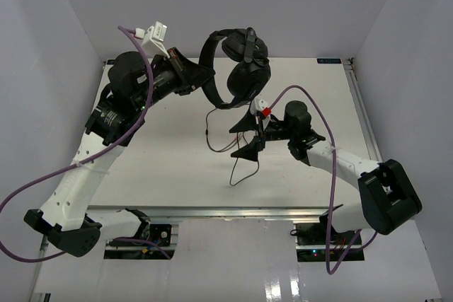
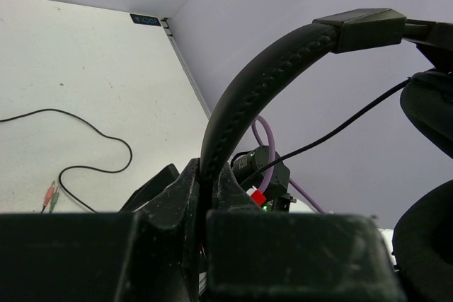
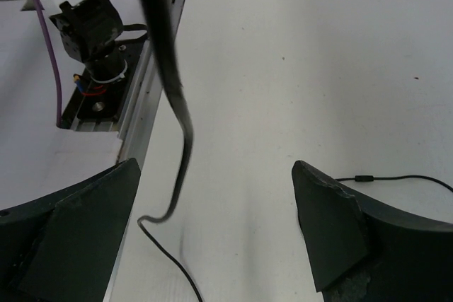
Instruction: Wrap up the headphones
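High above the white table (image 1: 177,175), black headphones (image 1: 237,68) are held in the air toward the far side, near the middle. The left jaws are closed tight on the thin headband (image 2: 244,86), which arches up from between them. The two padded earcups (image 1: 248,76) sit just right of that grip. A thin black cable (image 3: 168,54) drops from the headphones and hangs between the right jaws. These are spread wide and hold nothing, and whether the cable brushes one of them is unclear. Below, the cable loops loosely on the table, ending in two small plugs (image 2: 49,196), one pink and one green.
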Motion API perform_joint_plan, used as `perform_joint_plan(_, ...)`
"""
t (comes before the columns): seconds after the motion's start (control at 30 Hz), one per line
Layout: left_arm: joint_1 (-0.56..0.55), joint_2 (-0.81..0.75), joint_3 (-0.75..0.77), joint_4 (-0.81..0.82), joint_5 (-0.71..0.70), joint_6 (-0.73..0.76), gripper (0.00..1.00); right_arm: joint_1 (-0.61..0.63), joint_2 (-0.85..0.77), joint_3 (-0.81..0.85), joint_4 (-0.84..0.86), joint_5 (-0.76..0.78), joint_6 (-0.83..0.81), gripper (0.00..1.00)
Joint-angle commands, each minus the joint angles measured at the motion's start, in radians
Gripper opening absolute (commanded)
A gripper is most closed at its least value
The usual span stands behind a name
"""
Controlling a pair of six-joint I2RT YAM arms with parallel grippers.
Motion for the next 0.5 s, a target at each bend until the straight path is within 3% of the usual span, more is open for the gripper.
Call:
perform_joint_plan(0.0,0.002,-0.045,0.012,0.066,0.015,-0.031,0.00,0.045,0.013,0.016,0.156,-0.022,0.144,0.95)
perform_joint_plan(0.17,0.003,-0.044,0.015,0.080,0.005,-0.035,0.00,0.092,-0.008,-0.008,0.194,-0.083,0.176,1.00)
perform_joint_plan(0.23,0.003,-0.042,0.016,0.088,-0.015,-0.034,0.00,0.113,-0.020,-0.012,0.138,-0.057,0.138,0.85)
perform_joint_plan(0.3,0.003,-0.043,0.021,0.108,-0.047,-0.035,0.00,0.130,-0.013,-0.019,0.119,-0.042,0.136,0.51)
perform_joint_plan(0.37,0.003,-0.047,0.021,0.132,-0.080,-0.042,0.00,0.142,-0.002,-0.022,0.140,-0.032,0.156,0.25)
perform_joint_plan(0.47,0.003,-0.055,0.002,0.182,-0.131,-0.076,0.00,0.169,0.019,0.021,0.146,-0.043,0.209,0.13)
